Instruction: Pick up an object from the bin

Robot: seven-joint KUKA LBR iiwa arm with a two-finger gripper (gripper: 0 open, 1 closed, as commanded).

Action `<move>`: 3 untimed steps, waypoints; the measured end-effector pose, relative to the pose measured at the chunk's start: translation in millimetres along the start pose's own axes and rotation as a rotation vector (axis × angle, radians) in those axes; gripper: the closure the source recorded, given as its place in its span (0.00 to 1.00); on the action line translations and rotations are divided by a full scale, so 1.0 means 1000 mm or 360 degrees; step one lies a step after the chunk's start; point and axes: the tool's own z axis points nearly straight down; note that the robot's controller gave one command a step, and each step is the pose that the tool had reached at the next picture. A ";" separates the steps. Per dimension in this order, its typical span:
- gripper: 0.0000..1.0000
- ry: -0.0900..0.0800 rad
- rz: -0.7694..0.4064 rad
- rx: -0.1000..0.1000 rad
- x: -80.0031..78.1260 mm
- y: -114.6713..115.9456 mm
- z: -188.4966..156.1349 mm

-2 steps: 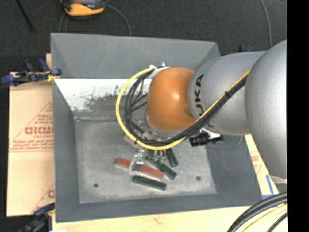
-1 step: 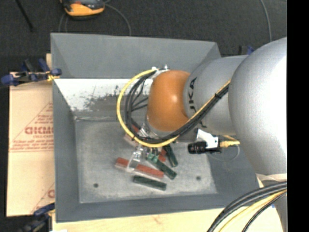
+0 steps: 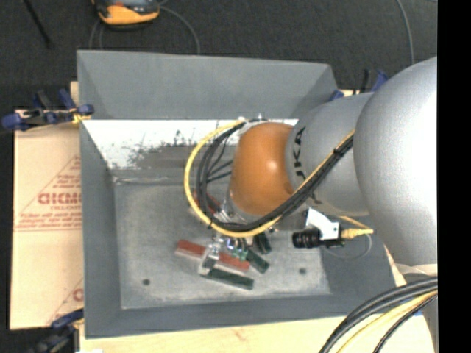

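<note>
The hand [image 3: 218, 251] is low in the grey bin [image 3: 140, 226], beneath the arm's orange cover [image 3: 259, 169] (which hides most of it), so I cannot tell whether it is apart or together. It meets a small heap of flat bars near the bin's front: a red bar [image 3: 189, 249] just to its left in the view, a dark green bar [image 3: 229, 277] just below it, and a dark green piece [image 3: 258, 262] to its right.

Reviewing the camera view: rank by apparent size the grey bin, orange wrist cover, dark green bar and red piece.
1. grey bin
2. orange wrist cover, nearer the camera
3. dark green bar and red piece: look alike, unranked
</note>
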 end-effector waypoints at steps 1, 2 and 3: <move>0.00 0.0001 0.0288 -0.0004 0.001 0.001 0.036; 1.00 0.0018 0.0478 -0.0020 -0.011 0.007 0.033; 1.00 0.0018 0.0479 -0.0020 -0.011 0.007 0.033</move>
